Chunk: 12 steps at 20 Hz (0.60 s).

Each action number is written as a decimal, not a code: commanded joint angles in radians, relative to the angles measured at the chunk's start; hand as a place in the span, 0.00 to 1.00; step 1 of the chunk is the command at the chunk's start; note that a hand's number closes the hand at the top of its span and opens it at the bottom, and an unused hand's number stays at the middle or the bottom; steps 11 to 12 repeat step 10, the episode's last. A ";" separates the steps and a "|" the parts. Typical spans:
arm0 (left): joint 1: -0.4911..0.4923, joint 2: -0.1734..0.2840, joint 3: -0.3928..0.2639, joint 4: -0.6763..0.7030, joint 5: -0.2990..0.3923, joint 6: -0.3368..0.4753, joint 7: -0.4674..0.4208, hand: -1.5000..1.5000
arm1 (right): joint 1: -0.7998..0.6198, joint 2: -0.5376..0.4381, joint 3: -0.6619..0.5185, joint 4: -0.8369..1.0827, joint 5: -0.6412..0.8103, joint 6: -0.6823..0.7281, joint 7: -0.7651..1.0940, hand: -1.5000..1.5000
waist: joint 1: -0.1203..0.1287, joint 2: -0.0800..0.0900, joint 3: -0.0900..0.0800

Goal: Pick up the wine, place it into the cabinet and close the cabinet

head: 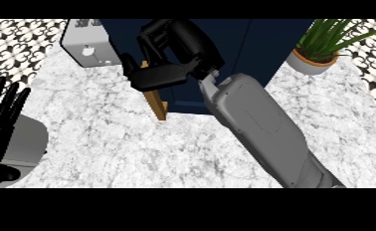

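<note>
I look down on my white marble desk point(147, 145). My right arm point(264, 130) comes in from about 5 o'clock and goes up toward the middle. It is grey and thick.

My right hand point(172, 56) is black. It sits up near 12 o'clock, in front of the dark blue cabinet point(242, 60). The fingers are bent and lie against the thin wooden door handle point(155, 100) of the cabinet. The thumb part is on the left side of that handle and the rest of the hand is on the right side, so the hand looks pinched on the door. The door handle stands up straight and its bottom end is just left of the middle.

I cannot see the wine bottle anywhere. The hand and arm hide a lot of the cabinet front, so I cannot tell if the wine is inside.

My left hand point(11, 108) shows at 9 o'clock, right by the edge. Its fingers are straight and point up. It holds nothing and it is resting.

A white box-like appliance point(88, 43) stands at about 11 o'clock, just left of the cabinet. A green plant in a white pot point(316, 58) stands at about 2 o'clock, to the right of the cabinet. The floor beyond the desk, at both top corners, has black and white patterned tiles point(26, 41).
</note>
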 commanded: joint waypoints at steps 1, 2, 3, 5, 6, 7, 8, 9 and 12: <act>0.008 0.004 0.007 -0.021 -0.003 -0.015 0.006 0.00 | -0.015 -0.090 -0.089 0.126 0.023 0.040 -0.043 1.00 | -0.002 0.025 0.003; 0.027 -0.010 0.007 -0.003 -0.026 -0.015 -0.017 0.00 | -0.036 -0.072 -0.086 0.153 0.040 0.026 -0.061 1.00 | 0.002 0.027 0.002; 0.020 0.034 0.028 -0.019 0.028 -0.044 0.027 0.00 | -0.086 -0.068 -0.099 0.173 0.042 0.007 -0.022 1.00 | 0.008 0.026 0.002; -0.005 0.014 0.022 0.007 0.020 -0.047 0.007 0.00 | -0.060 -0.112 -0.130 0.192 0.025 0.050 -0.070 1.00 | 0.005 0.032 0.002; 0.029 -0.017 -0.003 -0.041 -0.016 -0.031 -0.011 0.00 | -0.057 -0.076 -0.105 0.195 0.042 0.037 -0.082 1.00 | 0.010 0.027 0.002; -0.014 0.009 0.011 -0.004 0.010 -0.032 0.020 0.00 | -0.016 -0.097 -0.104 0.208 0.034 0.068 -0.108 1.00 | 0.001 0.033 0.002; 0.008 -0.004 0.000 -0.001 -0.016 -0.049 -0.004 0.00 | -0.054 -0.079 -0.111 0.223 0.037 0.051 -0.093 1.00 | 0.007 0.032 0.002; -0.001 -0.002 0.002 -0.022 0.008 -0.033 0.021 0.00 | -0.033 -0.114 -0.109 0.197 0.032 0.086 -0.094 1.00 | -0.001 0.028 0.003; -0.018 -0.003 -0.008 -0.023 0.001 -0.022 0.033 0.00 | -0.081 -0.076 -0.120 0.235 0.039 0.053 -0.098 1.00 | 0.007 0.031 0.002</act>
